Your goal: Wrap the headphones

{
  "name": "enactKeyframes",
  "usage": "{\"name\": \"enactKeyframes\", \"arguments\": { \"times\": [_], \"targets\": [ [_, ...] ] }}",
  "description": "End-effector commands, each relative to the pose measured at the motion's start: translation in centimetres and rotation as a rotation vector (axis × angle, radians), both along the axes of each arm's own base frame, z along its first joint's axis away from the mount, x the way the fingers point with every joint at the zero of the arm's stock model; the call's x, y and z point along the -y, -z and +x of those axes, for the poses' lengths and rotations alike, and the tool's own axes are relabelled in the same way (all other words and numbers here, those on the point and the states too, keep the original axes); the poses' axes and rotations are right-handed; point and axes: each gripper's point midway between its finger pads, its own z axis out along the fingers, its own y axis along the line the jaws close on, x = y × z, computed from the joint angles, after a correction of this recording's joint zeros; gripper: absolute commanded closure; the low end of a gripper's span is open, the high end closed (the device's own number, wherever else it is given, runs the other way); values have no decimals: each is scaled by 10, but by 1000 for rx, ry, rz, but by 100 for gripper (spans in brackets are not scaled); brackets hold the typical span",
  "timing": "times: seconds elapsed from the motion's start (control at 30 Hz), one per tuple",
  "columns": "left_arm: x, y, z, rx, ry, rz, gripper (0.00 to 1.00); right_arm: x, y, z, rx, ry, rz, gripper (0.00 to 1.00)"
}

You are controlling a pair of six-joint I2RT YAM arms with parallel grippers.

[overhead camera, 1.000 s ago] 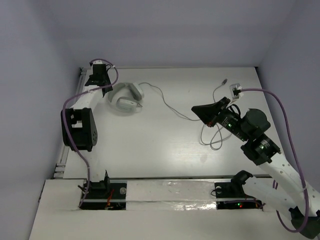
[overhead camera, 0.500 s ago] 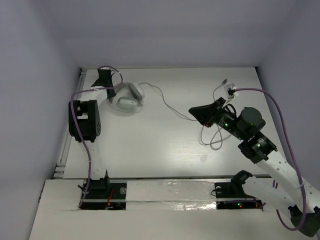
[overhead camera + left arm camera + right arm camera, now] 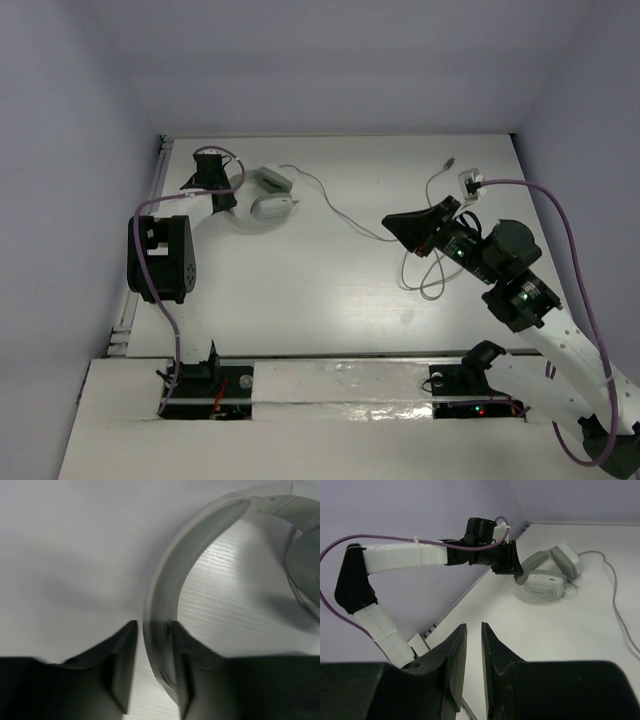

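Presently, the headphones [image 3: 268, 195] are at the far left of the table [image 3: 300, 290], close to the left wall.

Left gripper [image 3: 153, 624]: narrow, partly open, fingers either side of the headband [image 3: 165, 590].
- The band runs straight between the two fingers [image 3: 120, 670].
- One finger presses against the band. A thin sliver of table shows between the band and the other fingertip.
- One earcup [image 3: 305, 565] is seen at the right edge of the left wrist view, apart from the fingers.
- From the right wrist view, the left arm reaches along the wall and its gripper meets the band at the end nearest the wall. Both cups lie on the side away from the wall.

Cable [image 3: 340, 213]:
- It leaves the headphones and trails right across the table to the right gripper.
- Beyond that it lies in loose loops on the table beside the right arm.
- The plug [image 3: 451, 160] rests farther back, near the right edge.
- None of it is wound on the headphones.

Right gripper [image 3: 474, 626]: fingers parted by a narrow slit.
- Nothing shows between them in its own view.
- It points across the table at the headphones, well apart from them.
- From above, the cable passes close by its tip. Contact cannot be determined.
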Motion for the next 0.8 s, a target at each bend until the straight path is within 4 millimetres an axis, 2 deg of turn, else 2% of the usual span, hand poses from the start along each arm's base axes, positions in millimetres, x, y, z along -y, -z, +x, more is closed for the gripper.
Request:
{"name": "enactKeyframes", "arguments": {
  "times": [0.0, 0.03, 0.1, 0.2, 0.23, 0.3, 0.33, 0.37, 0.57, 0.7, 0.77],
  "targets": [
    [16, -22, -7, 39, 8, -38, 66, -3, -14, -7, 45, -32, 34, 76],
    [14, -25, -5, 47, 0, -30, 55, -4, -12, -7, 43, -35, 32, 76],
    [11, -28, 3, 53, -8, -19, 50, -4, -9, -6, 37, -34, 24, 76],
    [12, -19, 9, 27, 6, -12, 50, -4, -5, -6, 33, -32, 14, 76],
    [13, -23, 17, 41, 13, -13, 51, -4, -4, -6, 30, -30, 11, 76],
    [12, -11, 20, 13, 16, -2, 52, -4, -3, -5, 30, -28, 9, 76],
    [12, -14, 26, 20, 19, 0, 54, -4, -3, -4, 27, -27, 6, 76],
    [12, -2, 26, -9, 18, 2, 56, -5, -2, -3, 24, -27, 4, 77],
    [8, 25, 21, -56, 4, 21, 66, -6, -4, 2, 28, -13, 7, 77],
    [5, 36, 22, -82, 12, 47, 66, -9, -3, 3, 23, -22, 2, 77],
    [7, 32, 29, -67, 37, 47, 58, -11, -1, 3, 16, -33, -3, 77]
  ]
}}
